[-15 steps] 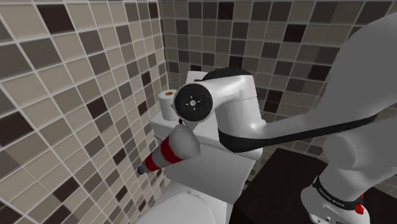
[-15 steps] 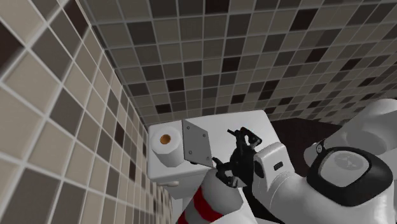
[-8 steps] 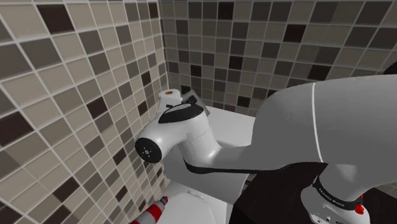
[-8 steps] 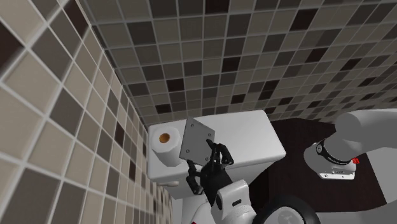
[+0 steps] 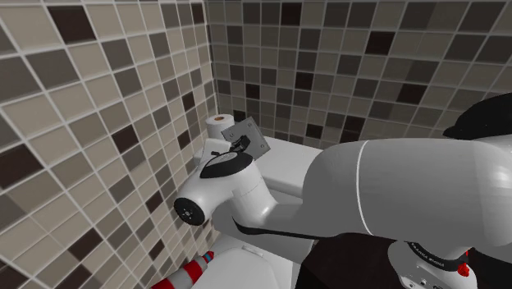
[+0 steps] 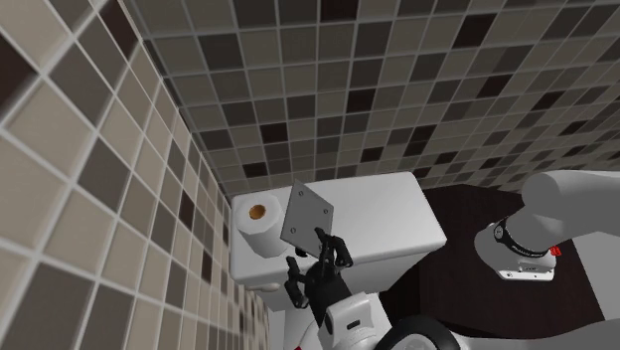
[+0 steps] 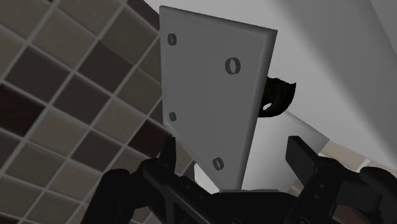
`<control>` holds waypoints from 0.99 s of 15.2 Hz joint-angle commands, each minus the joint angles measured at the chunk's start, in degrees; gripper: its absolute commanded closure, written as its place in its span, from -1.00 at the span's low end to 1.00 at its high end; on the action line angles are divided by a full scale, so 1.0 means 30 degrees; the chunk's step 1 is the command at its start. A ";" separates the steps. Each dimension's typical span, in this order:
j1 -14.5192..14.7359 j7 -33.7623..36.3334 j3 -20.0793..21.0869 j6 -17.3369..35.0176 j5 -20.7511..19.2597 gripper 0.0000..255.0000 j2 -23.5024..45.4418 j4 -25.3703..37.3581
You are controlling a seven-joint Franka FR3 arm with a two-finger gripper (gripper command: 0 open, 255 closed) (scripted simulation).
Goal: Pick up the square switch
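**Centring on the plate's corner**

Tiled brown-and-beige walls [image 6: 348,80] are crowding nine and twelve o'clock in the second exterior view; open room is lying toward three, over the white toilet tank [image 6: 397,214]. The white paper roll [image 6: 260,227] is sitting beside the grey square switch plate [image 6: 306,214], at its nine. The black gripper [image 7: 233,149] is straddling the plate's lower corner, fingers [image 7: 299,156] wide, one touching, one apart, gripping nothing; centring before closing is looking wise.

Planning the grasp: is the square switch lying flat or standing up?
Standing up, tilted: the grey square switch stands steeply, leaning, over the white tank.
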 commanded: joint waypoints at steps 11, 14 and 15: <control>-0.0124 0.0068 0.0148 0.0023 0.0077 1.00 -0.0133 0.0082; 0.0162 -0.0308 -0.0263 -0.0223 -0.0100 1.00 0.0284 0.0128; 0.0257 -0.0435 -0.0399 -0.0307 -0.0158 1.00 0.0420 0.0150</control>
